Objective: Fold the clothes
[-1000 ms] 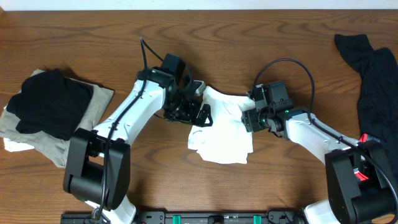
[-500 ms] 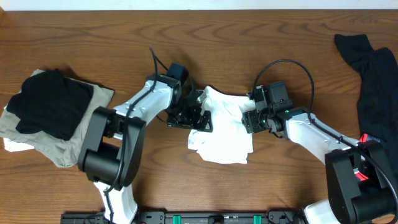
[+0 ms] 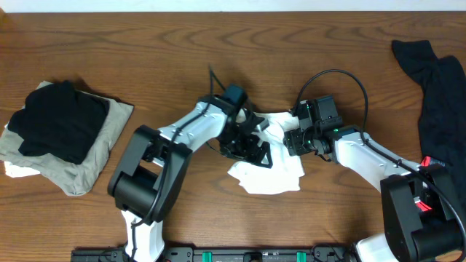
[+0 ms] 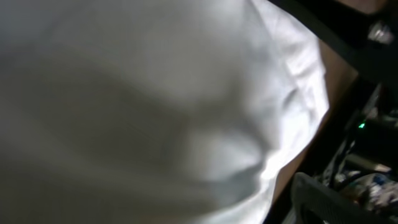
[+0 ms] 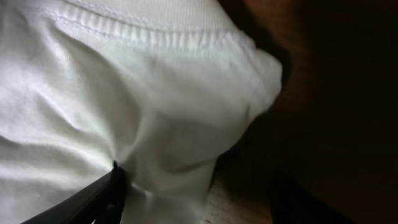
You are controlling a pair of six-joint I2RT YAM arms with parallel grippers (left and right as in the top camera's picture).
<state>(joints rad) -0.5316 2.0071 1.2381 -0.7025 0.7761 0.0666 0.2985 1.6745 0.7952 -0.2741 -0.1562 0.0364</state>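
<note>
Two pincers meet at one garment near the middle of the wooden tabletop (image 3: 218, 44). The white T-shirt (image 3: 271, 175) lies there in a crumpled heap, bunched at its upper edge and spread flatter toward the near side. The left pincer (image 3: 253, 143) sits at the shirt's upper left, over or against the cloth; I cannot tell from overhead which. Its wrist camera is filled with blurred white fabric (image 4: 155, 93) and shows one dark fingertip at the lower right, but this pincer is open, not clenched. The right pincer (image 3: 294, 140) sits at the shirt's upper right edge. Its wrist camera shows a ribbed hem and gathered folds of the shirt (image 5: 124, 93) pressed close to the lens, with one dark finger (image 5: 93, 198) at the lower left touching the cloth. This pincer is standing part open, not grasping the shirt. The black garment with red trim (image 3: 437, 94) lies stretched along the right edge of the tabletop, well apart from both pincers. At the far left, a black cloth (image 3: 62, 120) rests on top of a tan cloth (image 3: 95, 156).
</note>
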